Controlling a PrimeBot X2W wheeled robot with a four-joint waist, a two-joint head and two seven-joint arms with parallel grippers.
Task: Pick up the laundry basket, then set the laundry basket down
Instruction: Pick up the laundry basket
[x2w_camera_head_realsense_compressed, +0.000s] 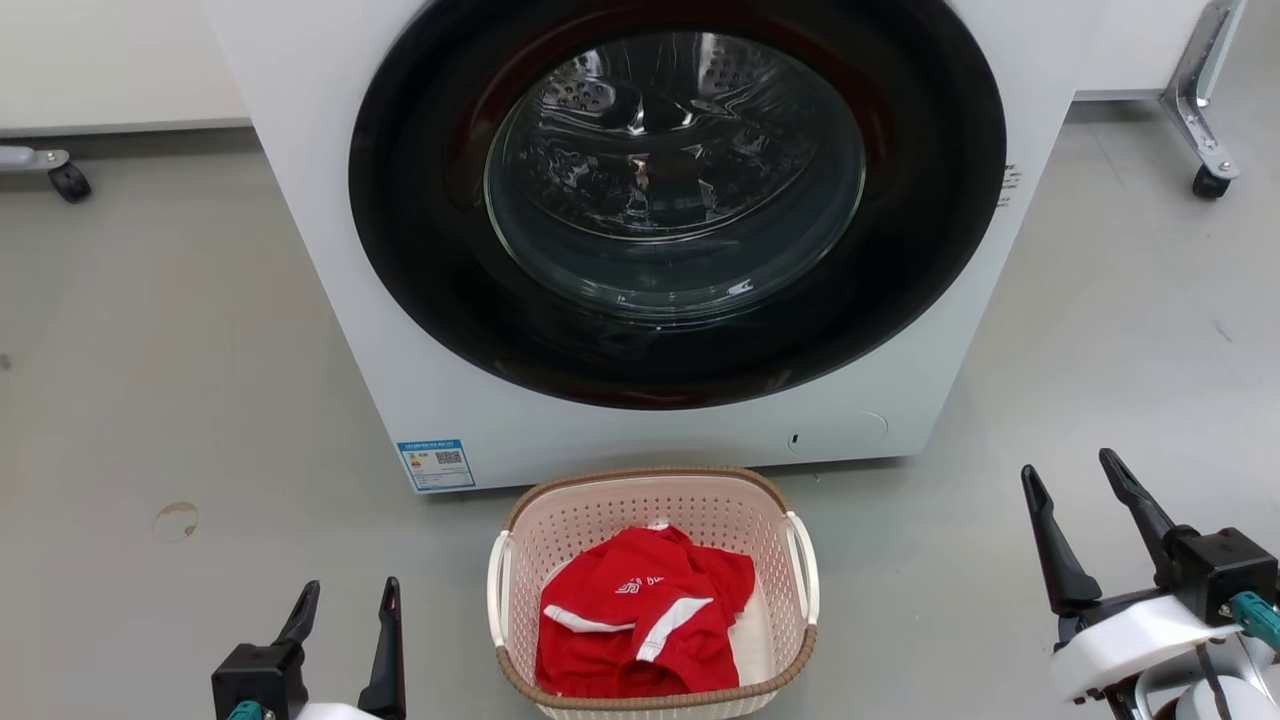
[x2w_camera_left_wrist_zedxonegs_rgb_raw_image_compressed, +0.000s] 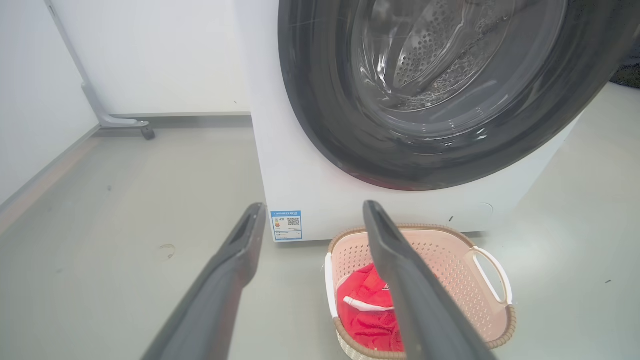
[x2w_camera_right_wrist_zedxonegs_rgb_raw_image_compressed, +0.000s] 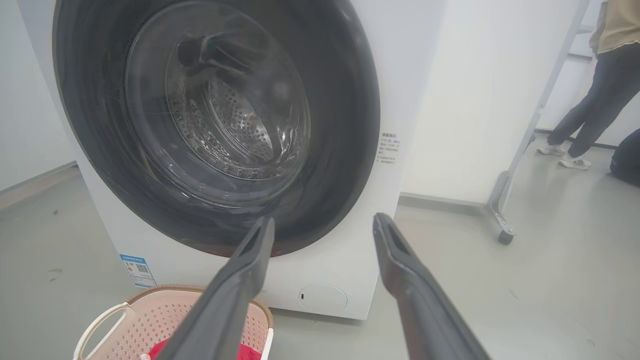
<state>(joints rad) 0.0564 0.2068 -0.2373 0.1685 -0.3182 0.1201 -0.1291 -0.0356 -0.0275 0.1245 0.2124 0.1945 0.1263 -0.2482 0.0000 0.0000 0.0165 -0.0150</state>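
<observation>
Black and long, the two fingers of the left gripper (x2w_camera_head_realsense_compressed: 352, 588) stand spread apart at the lower left of the head view. They hold nothing, and bare floor shows between them. The right gripper (x2w_camera_head_realsense_compressed: 1070, 465) is likewise released at the lower right, its fingers wide and empty, and it reaches higher up that view than the left one.

Between the two arms, on the grey floor (x2w_camera_head_realsense_compressed: 150, 400), sits the laundry basket (x2w_camera_head_realsense_compressed: 610, 512). It has pale pink perforated walls, a brown woven-look rim and a white handle (x2w_camera_head_realsense_compressed: 496, 590) on each side. It stands upright and apart from both grippers, closer in the head view to the left one. Its far rim lies just before the lower front edge of the washer (x2w_camera_head_realsense_compressed: 330, 260) (whether the two touch cannot be told).

Inside the basket lies a crumpled red garment (x2w_camera_head_realsense_compressed: 640, 620) with white stripes, covering most of the bottom.

The washer's round, dark-ringed glass door (x2w_camera_head_realsense_compressed: 680, 190) faces the robot, and the perforated steel drum shows through it. A blue-and-white sticker (x2w_camera_head_realsense_compressed: 436, 465) sits at the lower left corner of the machine's front.

Beyond the washer, a metal foot on a caster (x2w_camera_head_realsense_compressed: 1208, 150) stands on the floor by a white panel. In the right wrist view a person (x2w_camera_right_wrist_zedxonegs_rgb_raw_image_compressed: 597, 95) in dark trousers and pale shoes stands at the far right, well apart from the machine.
</observation>
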